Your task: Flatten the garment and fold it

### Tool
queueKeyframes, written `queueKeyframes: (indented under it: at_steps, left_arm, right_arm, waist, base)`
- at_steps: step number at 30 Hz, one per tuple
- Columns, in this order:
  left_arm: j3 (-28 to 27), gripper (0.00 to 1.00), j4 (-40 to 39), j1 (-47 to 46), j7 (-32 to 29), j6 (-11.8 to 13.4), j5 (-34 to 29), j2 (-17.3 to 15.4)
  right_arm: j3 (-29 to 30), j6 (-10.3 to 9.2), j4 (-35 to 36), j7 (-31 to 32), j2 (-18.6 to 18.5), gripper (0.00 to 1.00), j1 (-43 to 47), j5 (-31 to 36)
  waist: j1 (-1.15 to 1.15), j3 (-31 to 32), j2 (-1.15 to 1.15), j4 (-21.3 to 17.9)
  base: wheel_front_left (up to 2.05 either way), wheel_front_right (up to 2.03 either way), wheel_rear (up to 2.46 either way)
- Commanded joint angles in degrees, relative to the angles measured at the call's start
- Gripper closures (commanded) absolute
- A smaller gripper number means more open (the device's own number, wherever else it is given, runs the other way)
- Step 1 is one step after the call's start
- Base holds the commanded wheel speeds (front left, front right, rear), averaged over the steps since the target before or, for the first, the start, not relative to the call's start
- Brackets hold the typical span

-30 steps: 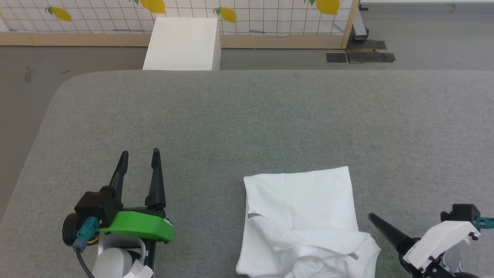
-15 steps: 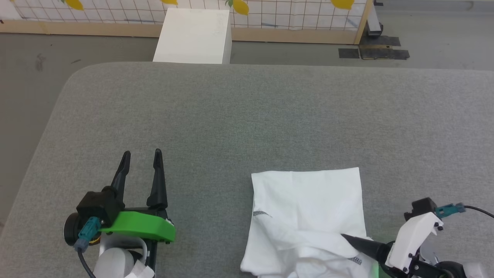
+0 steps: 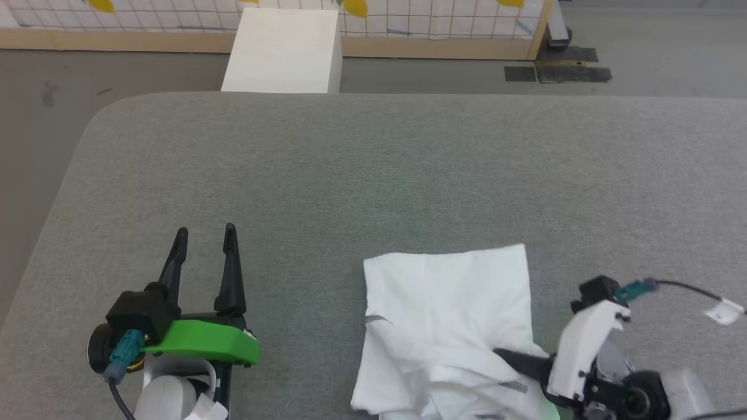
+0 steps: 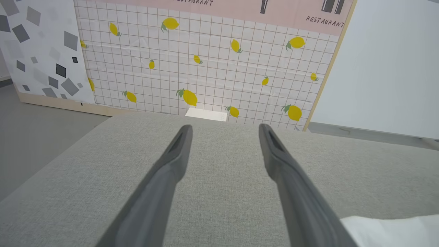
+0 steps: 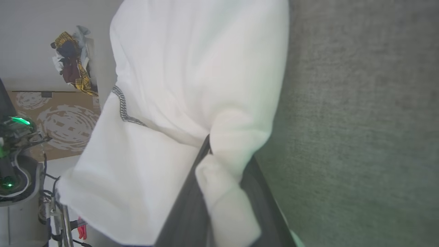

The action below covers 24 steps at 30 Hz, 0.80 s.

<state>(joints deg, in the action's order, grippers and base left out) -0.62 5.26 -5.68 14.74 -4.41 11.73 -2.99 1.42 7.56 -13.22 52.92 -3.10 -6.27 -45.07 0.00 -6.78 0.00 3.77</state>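
The garment (image 3: 449, 303), a white T-shirt with dark zigzag stitching, lies loosely folded on the grey padded table (image 3: 373, 175) near its front edge, right of centre. My right gripper (image 3: 497, 353) reaches in from the right, shut on a bunched fold at the garment's lower right. In the right wrist view both fingers (image 5: 185, 206) pinch a roll of the garment (image 5: 192, 68) between them. My left gripper (image 3: 201, 233) stands open over bare table to the garment's left, apart from it. In the left wrist view the left gripper (image 4: 224, 128) holds nothing, and a corner of the garment (image 4: 394, 233) shows at the lower right.
A white box (image 3: 283, 49) stands on the floor beyond the table's far edge, before a lemon-patterned partition (image 4: 205, 68). The table's rounded left corner (image 3: 99, 128) drops to grey floor. Bare table stretches behind and beside the garment.
My right gripper has slid leftward from beside the garment onto its lower right edge and shut on a fold. The head camera has shifted a little. The left arm has stayed put.
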Motion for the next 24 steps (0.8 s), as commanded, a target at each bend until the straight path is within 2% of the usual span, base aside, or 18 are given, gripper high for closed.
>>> queueKeyframes:
  at_steps: [1, 3, 5, 11, 17, 19, 24]
  left_arm:
    - [-0.28, 0.00, -0.46, 0.13, 0.26, 0.11, -0.47, 0.12]
    - [-0.65, 0.00, -1.03, -0.21, 0.26, 0.00, -0.77, 0.12]
    - [-0.86, 0.00, -1.58, -0.74, 0.26, -0.17, -0.90, 0.12]
    - [-0.70, 0.00, -2.57, -2.88, 0.26, -0.77, -1.93, 0.11]
    - [-0.24, 0.00, -3.54, -5.38, 0.26, -1.54, -3.73, -0.79]
    - [-0.31, 0.00, -4.01, -6.02, 0.26, -1.68, -4.12, -1.45]
    - [-0.17, 0.00, -5.04, -7.14, 0.26, -1.94, -5.24, -3.56]
  right_arm:
    - [-1.05, -0.08, 1.16, -0.15, 0.23, 1.00, -2.20, 2.61]
    - [-2.73, -0.08, 2.72, 0.35, 0.08, 1.00, -4.06, 7.27]
    - [-5.00, -0.08, 4.38, 0.63, -1.65, 1.00, -6.25, 11.94]
    - [-12.56, -0.08, 5.82, -1.40, -11.47, 1.00, -14.26, 24.28]
    - [-18.06, -0.08, -0.11, -5.34, -21.70, 1.00, -23.36, 32.66]
    - [-17.88, -0.08, -2.38, -7.21, -22.71, 1.00, -26.06, 34.29]
    - [-12.89, -0.08, -8.86, -13.16, -21.11, 1.00, -31.80, 38.47]
  waist:
    - [0.00, -1.07, 0.00, -1.71]
    - [0.00, -1.91, 0.00, -3.28]
    - [0.00, -2.85, 0.00, -4.97]
    - [0.00, -6.26, 0.00, -11.25]
    - [0.00, -10.41, 0.00, -18.28]
    - [0.00, -11.93, 0.00, -20.08]
    - [0.00, -15.54, 0.00, -23.48]
  base:
    - [0.00, 0.00, 0.00]
    - [0.00, 0.00, 0.00]
    - [0.00, 0.00, 0.00]
    - [0.00, 0.00, 0.00]
    - [0.00, 0.00, 0.00]
    - [0.00, 0.00, 0.00]
    - [0.00, 0.00, 0.00]
